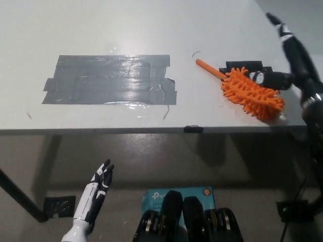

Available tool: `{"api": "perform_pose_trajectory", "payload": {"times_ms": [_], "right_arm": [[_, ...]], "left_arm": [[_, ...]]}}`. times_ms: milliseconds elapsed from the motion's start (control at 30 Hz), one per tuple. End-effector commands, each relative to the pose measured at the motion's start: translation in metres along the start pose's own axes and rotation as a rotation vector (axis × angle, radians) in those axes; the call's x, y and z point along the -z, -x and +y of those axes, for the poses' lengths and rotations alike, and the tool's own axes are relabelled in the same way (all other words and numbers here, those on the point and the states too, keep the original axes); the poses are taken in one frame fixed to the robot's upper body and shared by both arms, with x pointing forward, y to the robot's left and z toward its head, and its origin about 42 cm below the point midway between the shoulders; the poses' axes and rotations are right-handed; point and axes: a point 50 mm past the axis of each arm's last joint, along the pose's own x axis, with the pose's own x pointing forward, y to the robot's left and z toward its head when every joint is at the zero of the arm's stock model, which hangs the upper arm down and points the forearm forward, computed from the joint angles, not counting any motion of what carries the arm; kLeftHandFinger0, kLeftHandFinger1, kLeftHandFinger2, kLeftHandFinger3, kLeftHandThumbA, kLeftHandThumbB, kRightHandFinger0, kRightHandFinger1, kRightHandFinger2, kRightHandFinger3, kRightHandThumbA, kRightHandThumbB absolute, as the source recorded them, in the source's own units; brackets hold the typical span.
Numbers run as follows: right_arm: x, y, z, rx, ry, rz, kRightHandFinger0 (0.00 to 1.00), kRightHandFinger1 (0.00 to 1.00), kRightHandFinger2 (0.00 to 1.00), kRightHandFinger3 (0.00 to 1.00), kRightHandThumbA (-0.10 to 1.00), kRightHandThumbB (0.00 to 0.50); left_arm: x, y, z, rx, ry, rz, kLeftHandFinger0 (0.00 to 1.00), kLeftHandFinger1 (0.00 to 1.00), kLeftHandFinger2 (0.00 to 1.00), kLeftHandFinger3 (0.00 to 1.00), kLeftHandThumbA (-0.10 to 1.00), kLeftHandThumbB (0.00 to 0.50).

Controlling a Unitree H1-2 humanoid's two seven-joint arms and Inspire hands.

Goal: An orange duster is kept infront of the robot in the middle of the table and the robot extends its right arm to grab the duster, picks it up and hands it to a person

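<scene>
Head view: black right hand (290,60), fingers spread, reaches over the orange duster (250,91) near the desk's (101,30) right front edge; closing comes next. White left hand (96,194) rests open below.

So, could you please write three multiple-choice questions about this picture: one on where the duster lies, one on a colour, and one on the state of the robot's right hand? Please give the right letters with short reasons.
1. Where does the orange duster lie on the table?
A. on the grey tape patch
B. at the right, near the front edge
C. at the far left corner

2. What colour is the large tape patch?
A. grey
B. orange
C. blue

3. What is the state of the right hand?
A. shut on the duster
B. open, above the duster's head
C. resting under the table

Answers:
1 B: the duster lies at the right, its handle pointing toward the tape patch.
2 A: the patch is shiny grey.
3 B: its fingers are spread, and the duster lies on the table.

The left hand rests open below the table edge.
</scene>
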Motion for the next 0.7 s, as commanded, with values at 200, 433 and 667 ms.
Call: {"api": "perform_pose_trajectory", "payload": {"times_ms": [200, 433, 667], "right_arm": [[0.015, -0.061, 0.018, -0.181, 0.106, 0.241, 1.00, 1.00, 1.00, 1.00, 0.91, 0.399], [0.028, -0.069, 0.043, -0.267, 0.158, 0.297, 1.00, 1.00, 1.00, 1.00, 0.97, 0.458], [0.047, -0.069, 0.047, -0.296, 0.205, 0.355, 1.00, 1.00, 1.00, 1.00, 1.00, 0.484]], "left_arm": [[-0.014, -0.008, 0.004, -0.009, -0.017, -0.085, 1.00, 1.00, 1.00, 1.00, 0.94, 0.216], [-0.016, -0.011, 0.005, -0.010, -0.021, -0.086, 1.00, 1.00, 1.00, 1.00, 0.93, 0.216], [-0.019, -0.013, 0.007, -0.009, -0.023, -0.092, 1.00, 1.00, 1.00, 1.00, 0.92, 0.220]]}}
